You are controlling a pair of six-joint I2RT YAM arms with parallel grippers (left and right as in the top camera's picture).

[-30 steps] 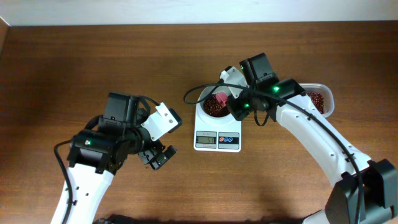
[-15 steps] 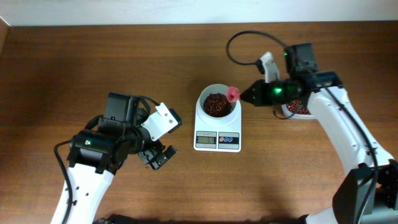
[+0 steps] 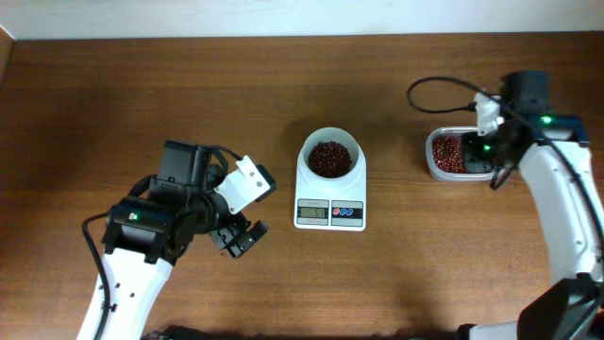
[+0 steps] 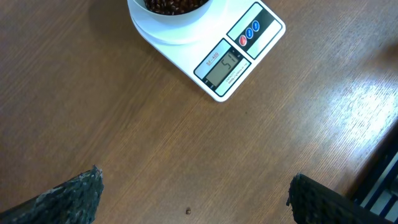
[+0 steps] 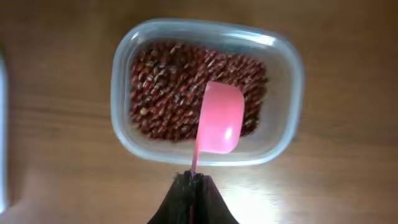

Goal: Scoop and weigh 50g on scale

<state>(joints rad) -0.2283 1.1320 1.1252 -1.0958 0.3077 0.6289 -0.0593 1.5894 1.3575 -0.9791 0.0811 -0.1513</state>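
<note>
The white scale (image 3: 330, 213) stands mid-table, and the round white bowl (image 3: 330, 158) on it holds red beans. The left wrist view shows the scale (image 4: 239, 56) at the top, its display showing digits that look like 51. My right gripper (image 5: 193, 177) is shut on the thin handle of a pink scoop (image 5: 219, 124). The scoop looks empty and hangs over the clear tub (image 5: 205, 26) of red beans. In the overhead view the right gripper (image 3: 477, 151) sits over that tub (image 3: 433, 168). My left gripper (image 3: 241, 238) is open over bare table left of the scale, its fingers (image 4: 68, 199) wide apart.
A single small speck (image 4: 188, 211) lies on the wood between my left fingers. The right arm's cable (image 3: 444, 87) loops above the tub. The table's back edge meets a white wall (image 3: 283, 14).
My right arm has swung right, from over the scale's bowl to over the tub, carrying the pink scoop. The left arm has not moved.
</note>
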